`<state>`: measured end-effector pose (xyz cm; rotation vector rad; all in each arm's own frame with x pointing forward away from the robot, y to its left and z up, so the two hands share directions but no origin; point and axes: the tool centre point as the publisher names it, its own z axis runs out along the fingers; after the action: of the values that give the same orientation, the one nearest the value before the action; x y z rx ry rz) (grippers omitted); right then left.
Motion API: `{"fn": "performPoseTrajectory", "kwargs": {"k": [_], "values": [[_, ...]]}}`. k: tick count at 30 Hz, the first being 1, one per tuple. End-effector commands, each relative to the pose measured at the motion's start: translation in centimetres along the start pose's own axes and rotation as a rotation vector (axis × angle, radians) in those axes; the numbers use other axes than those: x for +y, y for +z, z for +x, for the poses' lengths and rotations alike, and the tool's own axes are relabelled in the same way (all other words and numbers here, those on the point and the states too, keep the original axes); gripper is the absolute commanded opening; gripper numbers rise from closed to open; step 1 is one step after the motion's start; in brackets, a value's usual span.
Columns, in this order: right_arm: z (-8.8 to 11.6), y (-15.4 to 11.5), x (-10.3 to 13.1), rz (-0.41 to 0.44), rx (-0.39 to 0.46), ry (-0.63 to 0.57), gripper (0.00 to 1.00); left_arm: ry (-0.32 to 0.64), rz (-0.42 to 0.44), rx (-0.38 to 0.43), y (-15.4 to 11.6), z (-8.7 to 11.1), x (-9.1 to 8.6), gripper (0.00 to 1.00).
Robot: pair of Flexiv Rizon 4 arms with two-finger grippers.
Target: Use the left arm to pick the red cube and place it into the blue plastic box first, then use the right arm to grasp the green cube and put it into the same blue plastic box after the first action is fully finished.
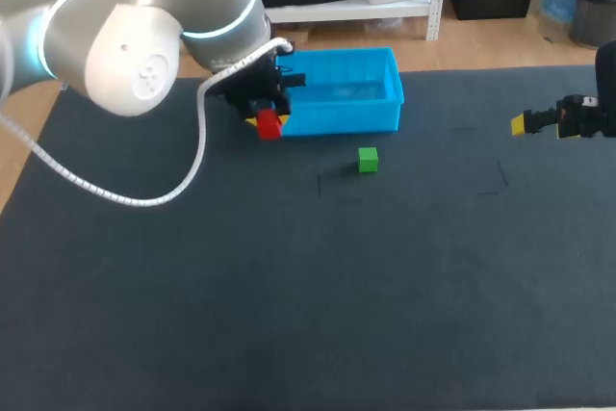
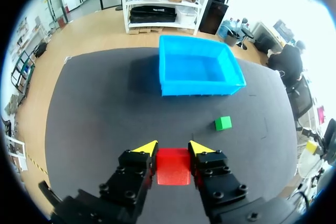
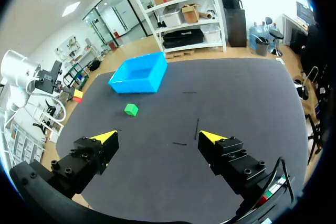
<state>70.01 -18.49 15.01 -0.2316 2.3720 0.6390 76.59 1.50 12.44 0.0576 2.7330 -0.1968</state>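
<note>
My left gripper is shut on the red cube, held above the mat just outside the near left corner of the blue plastic box. In the left wrist view the red cube sits squeezed between the yellow-tipped fingers, my left gripper well short of the blue box. The green cube rests on the mat in front of the box; it also shows as the green cube and green cube. My right gripper stands open and empty at the table's right side, my right gripper far from the cube.
The black mat covers the table, with thin corner marks near the green cube. The blue box holds nothing that I can see.
</note>
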Motion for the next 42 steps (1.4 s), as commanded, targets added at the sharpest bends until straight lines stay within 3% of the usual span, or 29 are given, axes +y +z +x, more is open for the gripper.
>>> {"fn": "performPoseTrajectory", "kwargs": {"k": [1,13,27,42], "values": [[0.0,0.0,0.0,0.001,0.001,0.0,1.0,0.002,0.009,-0.019,0.0,0.4,0.0,0.0],[0.0,0.0,0.0,0.001,0.001,0.0,1.0,0.04,0.026,-0.02,-0.6,-1.7,-1.6,0.0],[0.0,0.0,0.0,0.001,0.001,0.0,1.0,0.055,0.024,-0.047,1.5,-7.4,-4.6,0.0],[0.0,0.0,0.0,0.001,0.001,0.0,1.0,0.096,0.026,-0.087,4.5,-12.9,-4.7,0.0]]}}
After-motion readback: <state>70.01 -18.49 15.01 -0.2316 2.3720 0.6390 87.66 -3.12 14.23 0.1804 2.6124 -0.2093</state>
